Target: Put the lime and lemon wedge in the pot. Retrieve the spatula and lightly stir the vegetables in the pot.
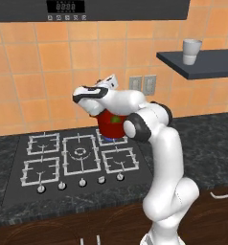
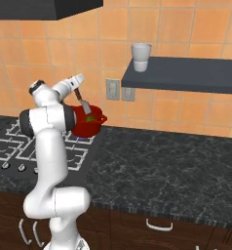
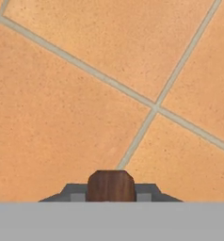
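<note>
One pot (image 2: 87, 125), one spatula (image 2: 83, 101), one cup (image 2: 141, 57), two wall sockets (image 2: 113, 89)

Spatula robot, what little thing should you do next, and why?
Probably lower the spatula a little and sweep it gently round. The gripper is shut on its brown handle, the grey blade hangs at the mouth of the red pot, and green fruit already lies inside, waiting to be stirred.

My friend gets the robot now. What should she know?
Gripper: shut on the spatula, by its wooden handle.
Pot: red, on the stove's back burner; the spatula blade hangs over its mouth.
Something green lies inside; I cannot tell lime from lemon wedge.
Done: spatula fetched.
Left: check that both fruits are in, then stir lightly.
</note>
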